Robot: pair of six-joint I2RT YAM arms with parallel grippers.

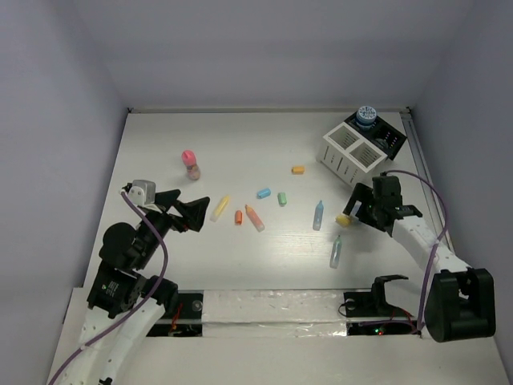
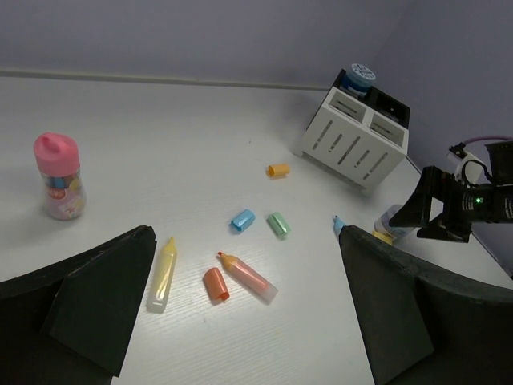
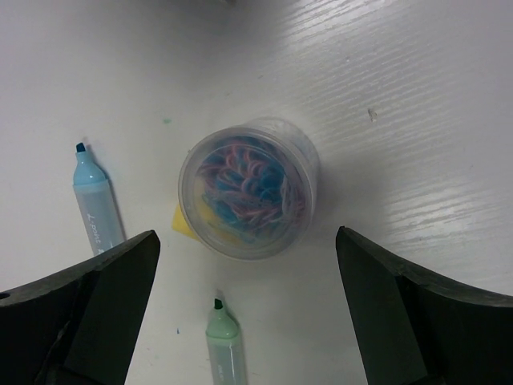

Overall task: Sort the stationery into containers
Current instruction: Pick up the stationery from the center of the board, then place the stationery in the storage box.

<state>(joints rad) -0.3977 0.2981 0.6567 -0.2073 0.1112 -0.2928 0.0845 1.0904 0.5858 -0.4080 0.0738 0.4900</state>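
The stationery lies scattered mid-table: a pink-capped bottle (image 1: 191, 164) (image 2: 58, 175), a yellow stick (image 1: 220, 208) (image 2: 163, 273), an orange cap (image 2: 216, 284), an orange highlighter (image 1: 254, 217) (image 2: 248, 277), and blue (image 2: 243, 220) and green (image 2: 278, 224) caps. My left gripper (image 1: 192, 212) (image 2: 246, 237) hovers open just left of these. My right gripper (image 1: 353, 210) (image 3: 247, 241) is open above a clear round pot (image 3: 250, 186) of coloured bands. A pale-blue highlighter (image 3: 94, 204) and a green highlighter (image 3: 224, 341) lie beside the pot. The containers (image 1: 353, 152) (image 2: 357, 144) stand at the back right.
A blue-patterned round pot (image 1: 366, 117) (image 2: 361, 76) sits in the black tray section (image 1: 389, 138). Another orange cap (image 1: 298, 169) lies to the left of the white box. A yellow piece (image 3: 180, 220) peeks from under the clear pot. Walls close the table on three sides.
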